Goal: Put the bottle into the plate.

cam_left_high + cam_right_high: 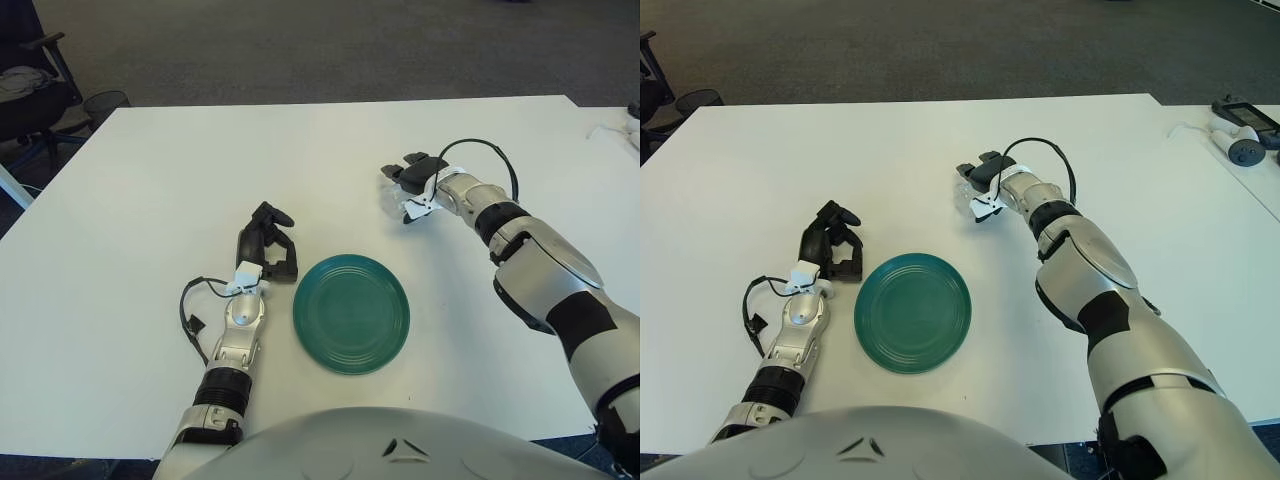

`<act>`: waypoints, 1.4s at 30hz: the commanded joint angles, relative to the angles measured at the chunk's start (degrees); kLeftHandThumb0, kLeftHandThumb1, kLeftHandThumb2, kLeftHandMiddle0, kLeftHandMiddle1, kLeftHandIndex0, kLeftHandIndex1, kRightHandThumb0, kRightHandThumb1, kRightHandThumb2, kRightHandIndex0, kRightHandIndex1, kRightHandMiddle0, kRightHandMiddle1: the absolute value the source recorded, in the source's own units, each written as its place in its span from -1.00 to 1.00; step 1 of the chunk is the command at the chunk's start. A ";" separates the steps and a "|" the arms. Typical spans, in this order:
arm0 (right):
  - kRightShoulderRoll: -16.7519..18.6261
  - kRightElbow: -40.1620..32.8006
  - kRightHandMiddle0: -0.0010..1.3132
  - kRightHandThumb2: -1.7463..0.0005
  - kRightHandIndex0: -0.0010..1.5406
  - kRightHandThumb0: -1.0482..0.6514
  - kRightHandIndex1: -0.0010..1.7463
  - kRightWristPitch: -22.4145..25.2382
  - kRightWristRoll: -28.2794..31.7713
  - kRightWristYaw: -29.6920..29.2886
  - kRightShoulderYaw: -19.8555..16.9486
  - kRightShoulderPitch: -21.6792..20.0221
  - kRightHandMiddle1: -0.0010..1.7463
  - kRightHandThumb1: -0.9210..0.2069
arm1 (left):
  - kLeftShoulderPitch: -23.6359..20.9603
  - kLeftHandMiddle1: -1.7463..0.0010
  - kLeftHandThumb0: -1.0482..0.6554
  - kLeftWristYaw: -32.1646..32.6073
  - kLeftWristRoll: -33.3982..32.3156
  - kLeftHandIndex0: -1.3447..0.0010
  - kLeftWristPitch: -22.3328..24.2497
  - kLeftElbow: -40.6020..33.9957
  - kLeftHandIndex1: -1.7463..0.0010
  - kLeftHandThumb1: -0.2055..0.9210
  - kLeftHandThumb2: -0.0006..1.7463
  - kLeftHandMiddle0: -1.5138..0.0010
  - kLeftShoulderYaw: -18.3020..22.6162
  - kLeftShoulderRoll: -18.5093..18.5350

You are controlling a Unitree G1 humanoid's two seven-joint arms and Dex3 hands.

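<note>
A small clear bottle (392, 192) is behind and to the right of the green plate (351, 313). My right hand (408, 186) reaches in from the right and its fingers are open around the bottle, black fingers (412, 163) above and a white thumb below. I cannot tell whether the bottle is lifted off the white table. The plate is empty and lies near the table's front edge. My left hand (268, 245) shows just left of the plate, fingers curled and holding nothing.
The white table (150, 200) stretches wide to the left and back. A grey device with a cable (1238, 130) is at the far right edge. A dark chair (25, 80) and a wire basket (103, 102) stand on the floor at the back left.
</note>
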 commanded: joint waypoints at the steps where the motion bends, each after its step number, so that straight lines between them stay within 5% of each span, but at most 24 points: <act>1: 0.54 1.39 -0.98 0.79 -0.94 -0.97 -0.97 -1.66 0.38 4.08 -0.15 4.30 -0.77 -0.94 | 3.90 -0.96 0.23 0.83 0.87 -0.02 2.38 2.18 -1.00 -0.75 0.99 -0.18 -0.22 -0.15; 2: 0.68 1.43 -0.99 0.79 -0.89 -0.95 -0.77 -1.65 1.03 4.32 -0.76 4.39 -0.46 -0.91 | 3.91 -0.96 0.23 1.02 1.03 -0.02 2.45 2.10 -1.00 -0.75 0.99 -0.18 -0.25 -0.18; 4: 0.79 1.40 -0.99 0.61 -0.91 -0.86 -0.01 -1.30 1.86 4.04 -1.67 4.74 0.38 -0.65 | 3.92 -0.96 0.23 1.28 1.32 -0.01 2.60 2.00 -1.00 -0.75 0.99 -0.18 -0.32 -0.18; 7: 0.72 0.90 -0.82 0.22 -0.85 -0.68 0.59 -0.54 2.67 0.78 -2.76 5.53 0.80 -0.26 | 4.13 -0.95 0.23 1.13 1.24 -0.01 2.74 1.64 -1.00 -0.75 0.99 -0.19 -0.47 -0.23; 9: 0.83 0.41 -0.54 -0.17 -0.49 -0.24 0.71 -0.39 3.07 -3.20 -3.43 6.56 0.90 -0.02 | 4.17 -0.94 0.23 0.58 0.73 -0.01 2.61 1.62 -1.00 -0.75 0.99 -0.19 -0.43 -0.29; 13: 1.09 -0.29 -0.16 -0.65 -0.02 0.13 0.75 -1.46 4.20 -9.06 -5.16 8.45 0.98 0.42 | 4.22 -0.93 0.23 0.19 0.39 -0.01 2.41 1.63 -1.00 -0.74 0.98 -0.19 -0.39 -0.31; 19: 0.94 -0.58 0.03 -0.90 0.19 0.22 0.79 -5.14 6.83 -13.78 -8.18 10.02 1.00 0.71 | 4.38 -0.95 0.23 0.71 1.24 0.00 3.53 1.02 -1.00 -0.73 0.97 -0.17 -0.60 -0.03; 42: 1.37 0.45 0.05 -1.00 0.17 0.23 0.96 -9.32 9.63 -19.88 -13.02 12.53 1.00 0.76 | 4.09 -0.92 0.23 1.04 0.84 0.00 3.30 1.49 -1.00 -0.74 0.97 -0.20 -0.21 -0.57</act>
